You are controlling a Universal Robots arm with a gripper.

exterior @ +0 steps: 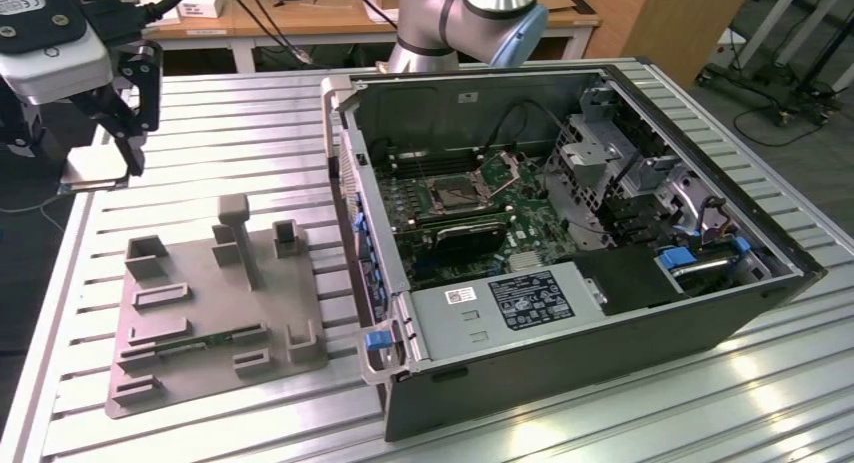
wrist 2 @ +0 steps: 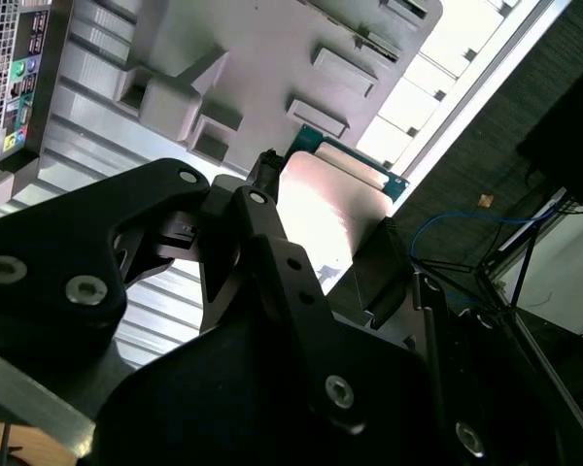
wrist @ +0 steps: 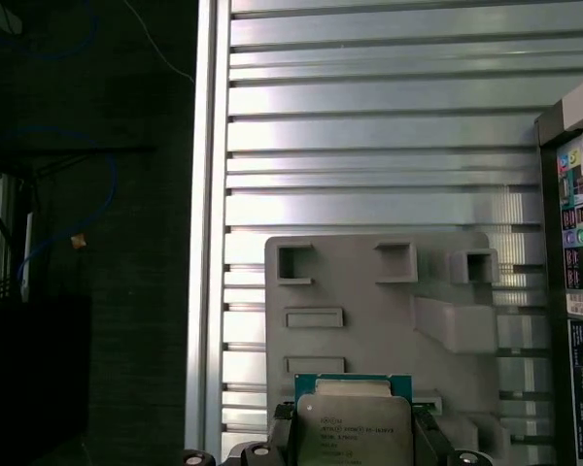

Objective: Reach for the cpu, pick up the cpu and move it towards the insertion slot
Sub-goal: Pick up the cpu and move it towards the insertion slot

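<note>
My black fingers [wrist 2: 272,243] are clamped on opposite edges of the small flat square chip [wrist: 354,427], which has a silvery metal top and a green rim. I hold it clear of the ribbed aluminium bench [exterior: 214,133]. The first wrist view shows several lines of small print on its top, while the second wrist view shows that face pale with glare. In the exterior view I hang at that view's left, beyond the grey plastic tray [exterior: 200,303]. That is well apart from the square silver-framed socket [exterior: 455,193] inside the open black computer case [exterior: 574,368].
</note>
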